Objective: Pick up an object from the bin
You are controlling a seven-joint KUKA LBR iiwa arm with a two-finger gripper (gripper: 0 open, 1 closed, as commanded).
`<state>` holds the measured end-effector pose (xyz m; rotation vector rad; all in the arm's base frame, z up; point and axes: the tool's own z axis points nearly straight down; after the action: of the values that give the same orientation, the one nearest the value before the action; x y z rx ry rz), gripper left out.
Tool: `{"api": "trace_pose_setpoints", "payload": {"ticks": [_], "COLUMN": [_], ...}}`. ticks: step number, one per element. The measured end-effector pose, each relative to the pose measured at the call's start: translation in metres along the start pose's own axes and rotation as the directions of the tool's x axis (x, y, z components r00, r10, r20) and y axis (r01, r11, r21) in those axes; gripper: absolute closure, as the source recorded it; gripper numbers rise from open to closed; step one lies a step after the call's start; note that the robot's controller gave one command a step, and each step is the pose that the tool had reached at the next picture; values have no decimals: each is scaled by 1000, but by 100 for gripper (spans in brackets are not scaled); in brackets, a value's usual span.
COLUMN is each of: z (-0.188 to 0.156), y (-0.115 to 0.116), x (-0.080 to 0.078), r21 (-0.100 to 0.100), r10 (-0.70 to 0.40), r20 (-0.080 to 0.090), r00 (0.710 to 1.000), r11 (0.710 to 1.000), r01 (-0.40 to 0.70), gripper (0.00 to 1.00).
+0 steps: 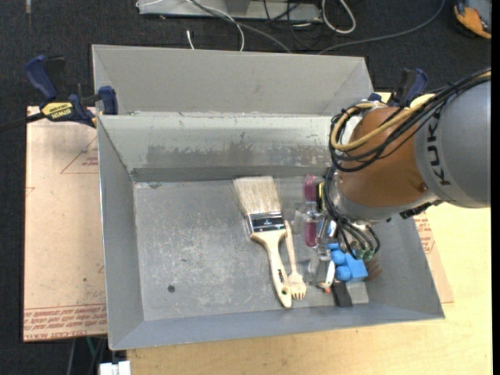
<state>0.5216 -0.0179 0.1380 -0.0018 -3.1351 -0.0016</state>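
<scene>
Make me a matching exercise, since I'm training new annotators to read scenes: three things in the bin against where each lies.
Things:
1 paintbrush
2 blue piece
3 magenta piece

Places:
A front right of the bin
B middle of its floor
C near the foot of its back wall, beside the arm

Pairs: 1-B; 2-A; 3-C

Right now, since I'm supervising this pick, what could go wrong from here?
The pink thing, blue piece and dark block crowd together beneath the arm, so a grasp may catch two or none. The paintbrush handle lies close alongside and could get nudged or dragged.
</scene>
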Motion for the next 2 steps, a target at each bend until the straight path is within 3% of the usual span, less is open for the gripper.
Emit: {"api": "trace_pose_setpoints", "payload": {"ticks": [1, 2], "z": [-3, 69], "y": [0, -72], "x": [-2, -7], "r21": [0, 1], "r10": [-1, -230], "r20": [7, 4], "r00": [1000, 973], "r11": [1000, 973], "r01": [1, 230], "gripper": [0, 0]}}
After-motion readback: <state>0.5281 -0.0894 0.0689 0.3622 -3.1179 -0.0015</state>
